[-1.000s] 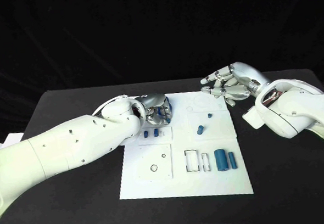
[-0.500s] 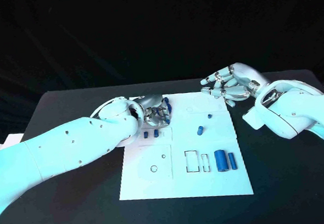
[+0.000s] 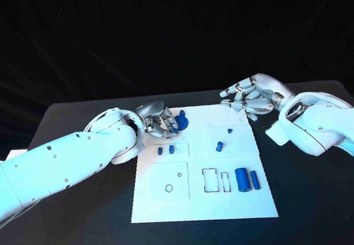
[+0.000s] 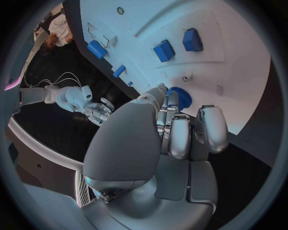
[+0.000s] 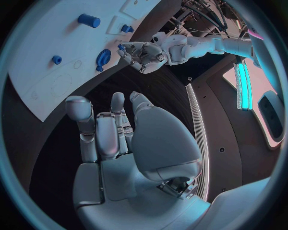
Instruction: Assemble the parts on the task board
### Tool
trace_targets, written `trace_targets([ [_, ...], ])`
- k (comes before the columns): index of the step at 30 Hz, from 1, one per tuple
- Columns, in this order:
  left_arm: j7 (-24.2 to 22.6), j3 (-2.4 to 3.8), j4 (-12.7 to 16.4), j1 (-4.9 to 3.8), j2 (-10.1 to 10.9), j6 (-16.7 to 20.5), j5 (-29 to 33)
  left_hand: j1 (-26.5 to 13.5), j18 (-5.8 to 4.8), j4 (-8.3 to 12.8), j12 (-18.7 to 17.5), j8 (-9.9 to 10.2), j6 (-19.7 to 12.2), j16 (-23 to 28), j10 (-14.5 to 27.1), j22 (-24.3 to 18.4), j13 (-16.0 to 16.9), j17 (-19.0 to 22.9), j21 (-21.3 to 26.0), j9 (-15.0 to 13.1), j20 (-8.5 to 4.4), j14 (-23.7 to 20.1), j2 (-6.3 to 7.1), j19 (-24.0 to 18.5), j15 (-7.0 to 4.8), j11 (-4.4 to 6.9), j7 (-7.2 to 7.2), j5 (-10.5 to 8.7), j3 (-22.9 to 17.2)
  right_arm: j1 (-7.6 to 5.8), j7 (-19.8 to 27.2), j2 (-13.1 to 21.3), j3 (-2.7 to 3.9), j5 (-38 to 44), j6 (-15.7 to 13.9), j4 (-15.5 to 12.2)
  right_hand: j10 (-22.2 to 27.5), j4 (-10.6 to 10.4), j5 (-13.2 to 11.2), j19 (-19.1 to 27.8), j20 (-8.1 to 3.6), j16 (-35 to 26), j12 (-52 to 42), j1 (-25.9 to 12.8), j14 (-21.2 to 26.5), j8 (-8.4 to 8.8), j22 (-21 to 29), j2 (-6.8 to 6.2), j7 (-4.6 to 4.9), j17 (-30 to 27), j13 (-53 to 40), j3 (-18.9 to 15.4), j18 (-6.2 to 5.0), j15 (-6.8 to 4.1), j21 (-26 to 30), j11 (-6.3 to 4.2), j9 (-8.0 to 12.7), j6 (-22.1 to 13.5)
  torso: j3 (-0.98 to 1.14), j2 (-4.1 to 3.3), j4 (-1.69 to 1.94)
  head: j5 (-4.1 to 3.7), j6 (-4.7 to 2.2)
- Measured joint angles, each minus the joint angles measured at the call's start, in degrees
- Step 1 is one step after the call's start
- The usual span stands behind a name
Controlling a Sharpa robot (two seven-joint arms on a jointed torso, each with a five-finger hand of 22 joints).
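The white task board lies mid-table. At its far left corner my left hand pinches a small blue piece in its fingertips, beside a round blue gear on the board; the gear sits partly hidden behind the fingers. My right hand hovers open over the far right corner, holding nothing. The right wrist view shows the gear beside my left hand. Two small blue blocks lie near the left hand.
A small blue peg and a short blue piece stand mid-board. Two blue cylinders lie near the front right, beside rectangular outlines. A ring mark is at the front left. Black table surrounds the board.
My left hand has turned and shifted slightly toward the board's far left corner, and the blue gear now shows beside its fingertips. The right hand has barely moved.
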State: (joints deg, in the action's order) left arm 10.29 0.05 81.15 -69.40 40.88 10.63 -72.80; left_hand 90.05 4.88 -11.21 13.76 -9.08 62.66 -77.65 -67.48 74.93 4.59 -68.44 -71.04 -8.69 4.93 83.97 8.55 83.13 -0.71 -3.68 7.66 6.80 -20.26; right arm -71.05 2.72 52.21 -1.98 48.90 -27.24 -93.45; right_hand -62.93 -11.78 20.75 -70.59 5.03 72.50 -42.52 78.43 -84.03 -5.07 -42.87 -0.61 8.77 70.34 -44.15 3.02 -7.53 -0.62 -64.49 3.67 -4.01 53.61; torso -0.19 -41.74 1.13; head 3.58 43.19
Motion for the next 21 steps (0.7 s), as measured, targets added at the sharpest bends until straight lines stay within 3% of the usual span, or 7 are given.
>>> trace_targets([
  [11,0.33,0.12,1.07,-0.19,2.98,-0.26,2.27,0.0,0.0,0.4,-0.29,0.01,0.15,0.0,0.0,-0.01,0.01,0.08,-0.35,0.1,0.0,0.0,0.0,0.0,0.0,0.0,0.15,0.0,-0.4,0.08,0.0,0.03,0.0,-0.07,0.03,0.05,-0.01,0.0,0.0,0.0,0.0,0.0,0.0,0.0,0.0,0.0,0.0,0.0,0.0,0.0,0.0,0.0,0.0,0.0,0.0,0.01,0.0,0.0,-0.03,-0.08,-0.07,0.29,0.19],
  [21,0.75,0.08,0.53,-0.16,3.4,-1.66,2.72,-0.43,0.0,0.16,-0.66,0.31,0.22,0.0,-0.2,-0.01,0.01,0.18,-0.35,0.12,0.0,0.0,0.43,0.0,0.01,-0.21,0.22,0.0,-0.64,0.12,0.02,-0.07,0.0,-0.11,0.04,0.07,-0.04,0.0,0.0,0.0,0.0,0.0,0.0,0.0,0.0,0.0,0.0,0.0,0.0,0.0,0.0,0.0,0.0,0.0,0.0,0.04,0.0,0.0,-0.04,-0.09,-0.12,0.4,0.42],
])
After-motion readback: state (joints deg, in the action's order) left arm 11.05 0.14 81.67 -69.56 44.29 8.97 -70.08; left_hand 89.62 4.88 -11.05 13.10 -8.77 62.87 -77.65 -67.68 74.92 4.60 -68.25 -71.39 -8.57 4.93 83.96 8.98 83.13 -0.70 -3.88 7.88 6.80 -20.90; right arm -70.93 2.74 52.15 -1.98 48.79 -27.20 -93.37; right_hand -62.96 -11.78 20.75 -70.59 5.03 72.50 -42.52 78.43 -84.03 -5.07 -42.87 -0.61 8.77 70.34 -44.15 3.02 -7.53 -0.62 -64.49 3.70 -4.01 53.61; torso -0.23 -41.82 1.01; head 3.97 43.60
